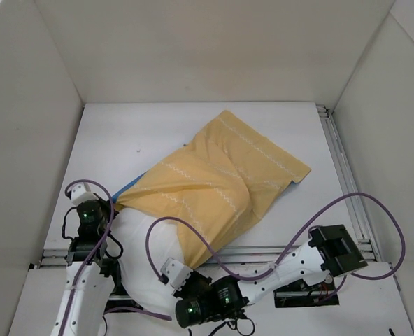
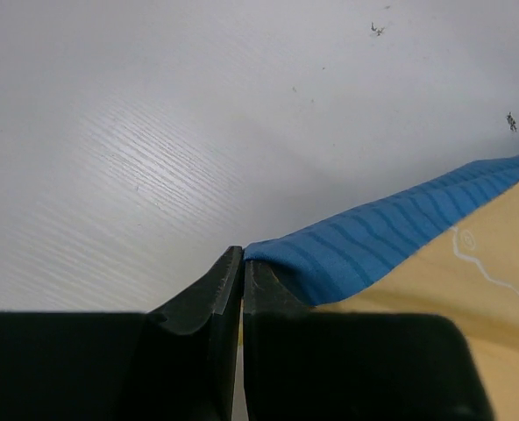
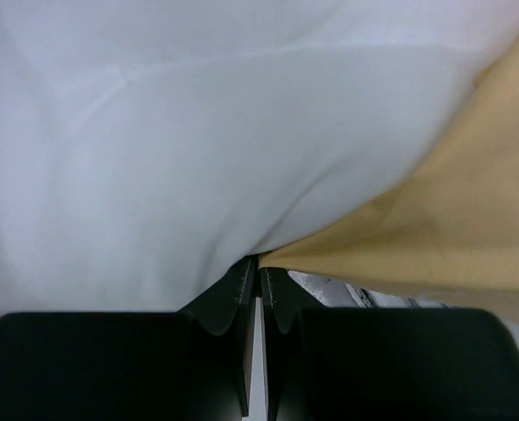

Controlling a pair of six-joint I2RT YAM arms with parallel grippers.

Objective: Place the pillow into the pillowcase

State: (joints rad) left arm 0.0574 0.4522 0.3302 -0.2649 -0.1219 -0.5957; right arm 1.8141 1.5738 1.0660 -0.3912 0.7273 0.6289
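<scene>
The pillowcase (image 1: 221, 175) lies diagonally on the table, its white-stitched yellow-orange face up, with a blue strip showing at its left edge. The white pillow (image 1: 143, 245) sticks out of its near-left end, between the arms. My left gripper (image 1: 113, 204) is shut on the blue edge of the pillowcase (image 2: 391, 232); its jaws meet on the fabric in the left wrist view (image 2: 243, 256). My right gripper (image 1: 167, 269) is shut at the near side of the opening. In the right wrist view (image 3: 258, 265) it pinches the yellow hem (image 3: 470, 202), right beside the pillow (image 3: 198, 149).
White walls enclose the table (image 1: 123, 140) on three sides. An aluminium rail (image 1: 343, 168) runs along the right side and another along the near edge (image 1: 277, 248). A purple cable (image 1: 193, 241) loops over the pillow and the pillowcase's near corner.
</scene>
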